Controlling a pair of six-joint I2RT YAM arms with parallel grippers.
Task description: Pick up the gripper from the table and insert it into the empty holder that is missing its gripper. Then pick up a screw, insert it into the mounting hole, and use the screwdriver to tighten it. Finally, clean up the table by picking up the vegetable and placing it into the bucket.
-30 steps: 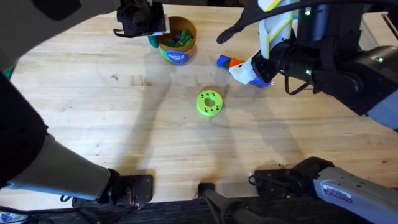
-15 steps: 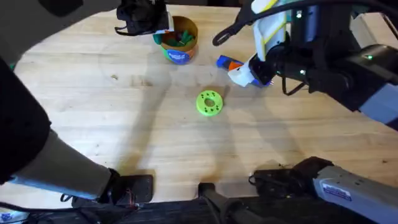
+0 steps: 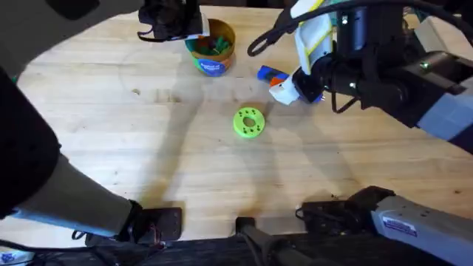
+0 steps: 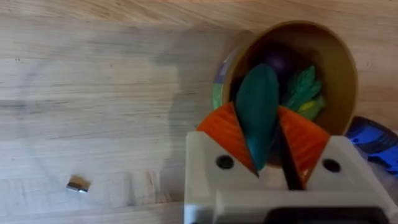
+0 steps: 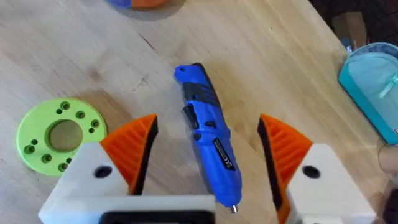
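My left gripper is shut on a dark green vegetable, which hangs over the open mouth of the bucket. The bucket has a tan rim, and other green pieces lie inside it. My right gripper is open and hovers above a blue screwdriver that lies flat on the wood between its orange pads. In the overhead view the right gripper sits right of the bucket. A small metal screw lies on the table left of the bucket.
A bright green disc with holes lies mid-table, close to the right gripper, and shows as the disc in the right wrist view. One end of the blue screwdriver shows between the bucket and the right gripper. A teal object sits beyond the table edge.
The left gripper has carried the vegetable from beside the bucket's left side to over its opening. The right gripper has drifted slightly left.
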